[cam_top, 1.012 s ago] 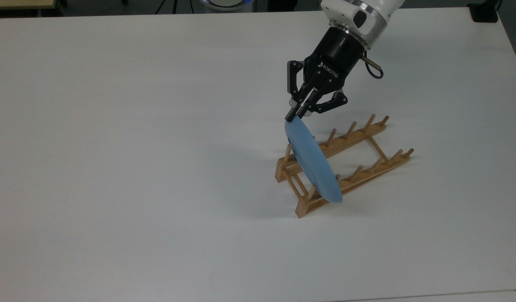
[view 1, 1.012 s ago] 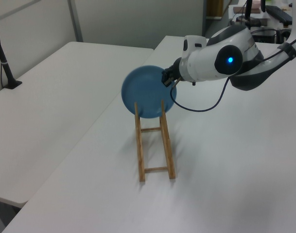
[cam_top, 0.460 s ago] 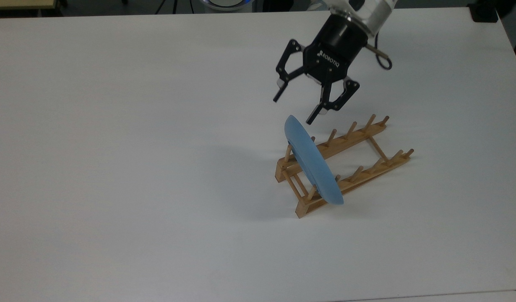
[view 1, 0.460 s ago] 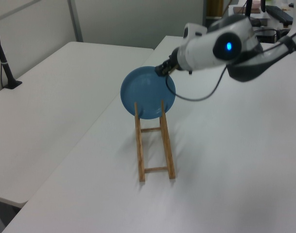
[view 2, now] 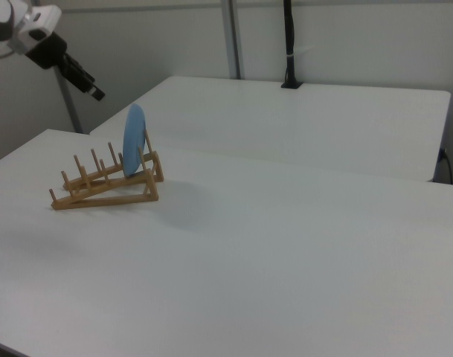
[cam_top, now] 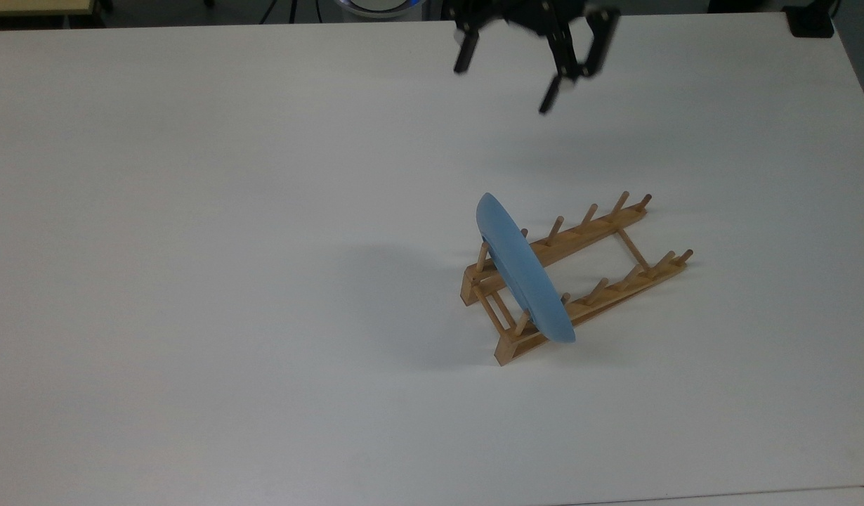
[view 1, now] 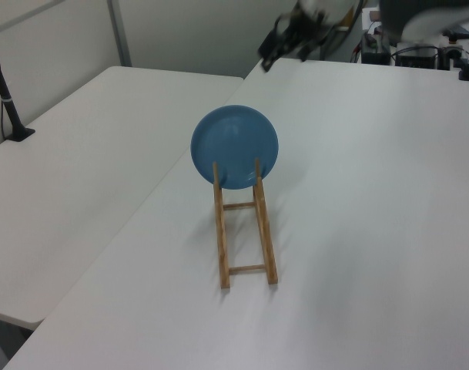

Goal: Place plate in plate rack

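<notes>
We see the plate (cam_top: 521, 270) standing in the plate rack (cam_top: 600, 277); our gripper (cam_top: 506, 81), jaws spread, hangs well apart at twelve o'clock. Placement looks done; next we only retract.

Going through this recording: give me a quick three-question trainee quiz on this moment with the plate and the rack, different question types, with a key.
1. True or false: the plate stands on edge in the plate rack.
2. Multiple choice: the gripper is (a) shut on the plate, (b) open and well clear of the plate, (c) resting on the table.
3. Fill in: in the top view, the plate sits at the rack's ____ end (left or right).

Key: 1 true; 2 b, its jaws are spread with nothing between them; 3 left.
</notes>
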